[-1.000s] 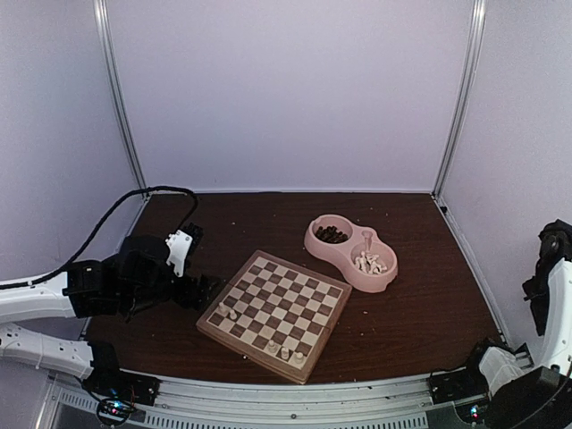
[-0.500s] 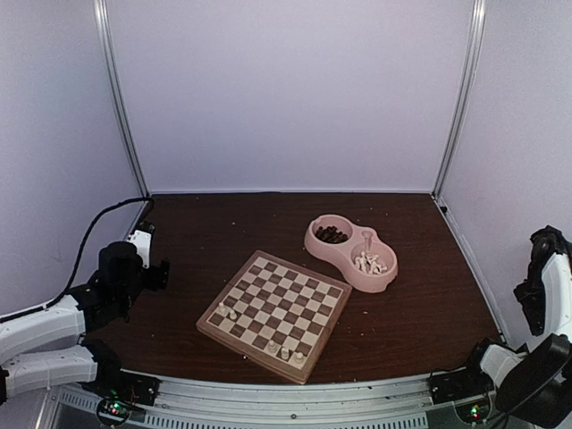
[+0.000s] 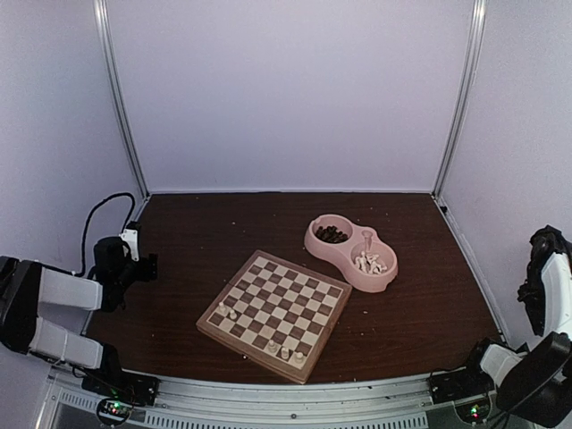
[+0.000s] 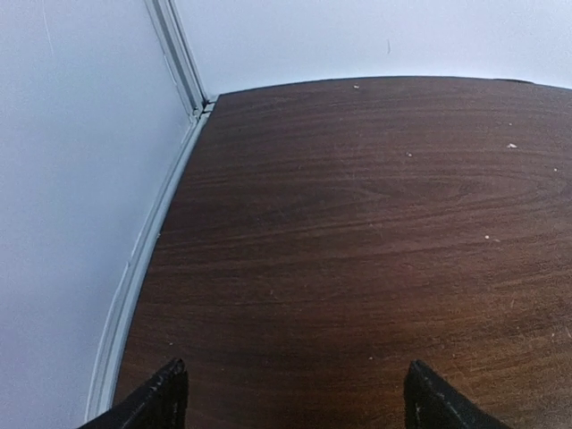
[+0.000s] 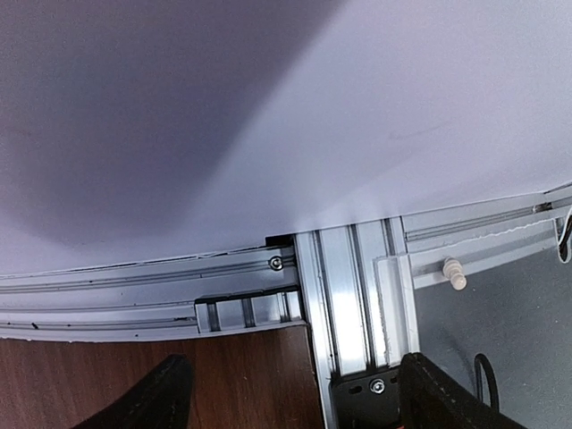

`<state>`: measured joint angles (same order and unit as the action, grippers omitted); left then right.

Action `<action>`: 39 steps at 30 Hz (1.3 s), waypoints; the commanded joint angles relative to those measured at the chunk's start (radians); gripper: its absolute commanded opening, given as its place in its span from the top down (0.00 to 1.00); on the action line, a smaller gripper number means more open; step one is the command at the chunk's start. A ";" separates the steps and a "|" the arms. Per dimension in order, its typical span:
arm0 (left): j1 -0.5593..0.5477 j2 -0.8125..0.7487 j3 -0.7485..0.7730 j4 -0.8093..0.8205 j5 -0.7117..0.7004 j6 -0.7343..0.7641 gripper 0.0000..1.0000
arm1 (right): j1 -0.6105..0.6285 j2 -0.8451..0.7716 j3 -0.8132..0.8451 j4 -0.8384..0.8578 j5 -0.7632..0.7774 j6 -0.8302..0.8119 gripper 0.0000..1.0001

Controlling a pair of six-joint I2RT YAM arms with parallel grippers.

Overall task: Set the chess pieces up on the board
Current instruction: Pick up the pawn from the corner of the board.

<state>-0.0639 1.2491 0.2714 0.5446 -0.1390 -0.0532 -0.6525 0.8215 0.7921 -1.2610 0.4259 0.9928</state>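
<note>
At the far left, the black left gripper (image 4: 290, 400) hovers over a bare dark brown wooden surface (image 3: 223, 219), fingers apart, holding nothing. In the centre lies a flat square wooden chessboard (image 3: 275, 314) with tan and brown checks, turned at an angle. Five tiny cream chess pieces (image 3: 285, 352) sit on it: two near its left corner, three along its near edge. Behind it to the right, a pink double-compartment bowl (image 3: 308, 241) holds dark brown pieces (image 3: 332, 235) in the left compartment and more cream ones in the right. At the far right, the right gripper (image 5: 295, 393), fingers apart and empty, faces an aluminium frame (image 5: 349, 295).
</note>
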 commanded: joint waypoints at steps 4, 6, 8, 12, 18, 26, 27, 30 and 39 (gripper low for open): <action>0.039 0.228 -0.028 0.469 0.133 0.037 0.13 | -0.006 -0.004 -0.027 0.029 0.073 0.046 0.18; 0.039 0.306 -0.009 0.504 0.138 0.041 0.12 | -0.004 0.001 -0.022 0.014 0.084 0.058 0.18; 0.039 0.306 0.018 0.422 0.123 0.037 0.09 | -0.005 0.000 -0.026 0.001 0.088 0.076 0.18; 0.039 0.310 0.080 0.324 0.066 0.015 0.02 | -0.006 -0.015 -0.058 0.014 0.093 0.096 0.18; 0.039 0.316 0.087 0.322 0.087 0.023 0.02 | -0.006 -0.043 -0.075 0.016 0.098 0.112 0.19; 0.039 0.319 0.087 0.331 0.091 0.025 0.02 | -0.005 -0.034 -0.046 -0.008 0.113 0.114 0.18; 0.039 0.319 0.087 0.332 0.091 0.026 0.02 | -0.005 -0.029 -0.046 -0.002 0.117 0.113 0.17; 0.040 0.319 0.087 0.332 0.091 0.025 0.02 | -0.006 -0.005 -0.028 -0.008 0.165 0.120 0.16; 0.040 0.320 0.088 0.331 0.091 0.026 0.02 | -0.006 0.268 0.047 -0.004 0.292 0.195 0.06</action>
<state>-0.0334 1.5650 0.3481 0.8444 -0.0517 -0.0341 -0.6525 0.9630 0.7555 -1.2385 0.6075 1.1084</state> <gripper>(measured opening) 0.977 0.810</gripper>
